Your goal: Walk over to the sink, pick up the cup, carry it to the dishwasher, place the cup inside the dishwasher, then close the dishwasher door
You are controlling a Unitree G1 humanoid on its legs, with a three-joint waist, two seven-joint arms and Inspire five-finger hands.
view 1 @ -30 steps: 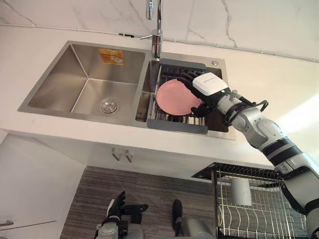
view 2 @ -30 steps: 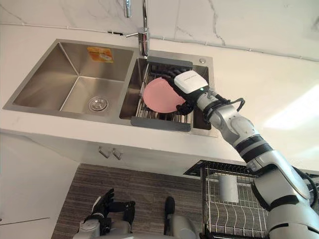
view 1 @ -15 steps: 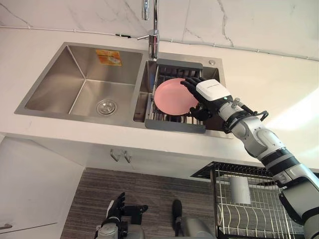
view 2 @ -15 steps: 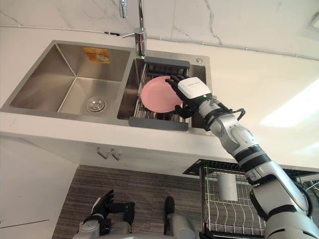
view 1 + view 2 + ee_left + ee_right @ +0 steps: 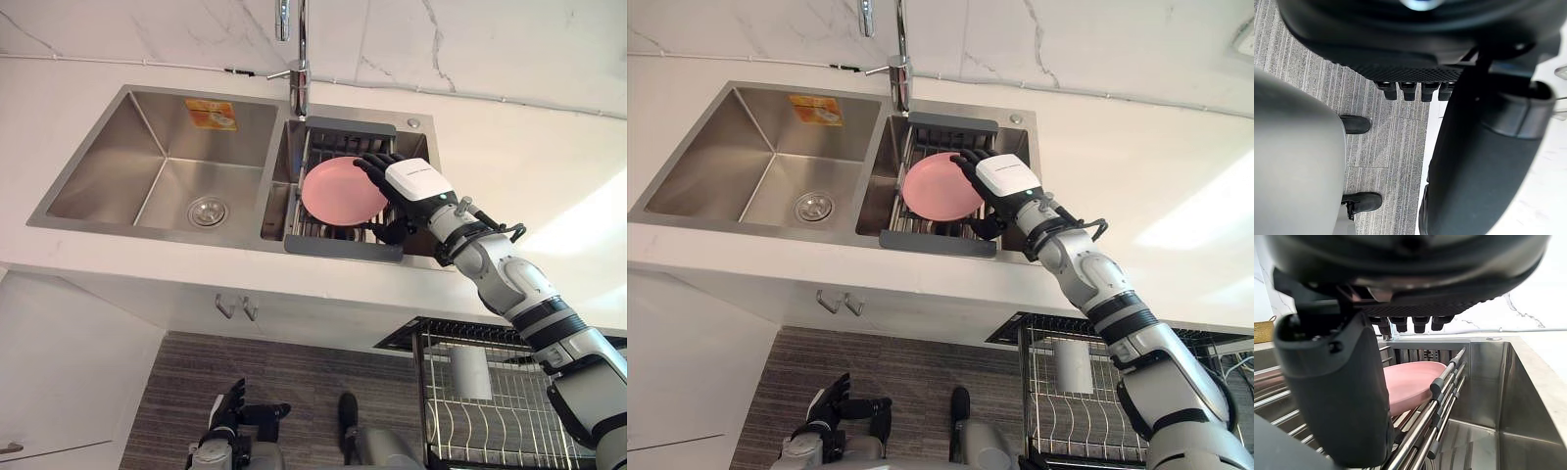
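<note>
1. We see no cup at the sink. What lies there is a pink round shallow dish, resting on the rods of a grey-framed metal drainer rack.
2. The rack spans the right basin of the stainless steel double sink, just below the chrome tap.
3. The right hand is at the dish's right side. Its fingers lie relaxed and spread over the upper right rim, and its thumb sits low by the rack's front bar. The hand is not closed round anything.
4. In the right wrist view the dish shows past the thumb. We cannot tell whether either touches it.
5. A second ago the hand's white back covered more of the dish's right side. Now it sits further off the rim and the dish shows nearly full and round. The dish itself has kept its place on the rack, and the small drift of the whole scene is the camera's.
6. The sink is set into the white stone desk.
7. Lower right, a pale cylindrical cup stands in the wire dishwasher rack.
8. The left hand hangs low over the grey wood-grain floor, fingers straight, holding nothing.
</note>
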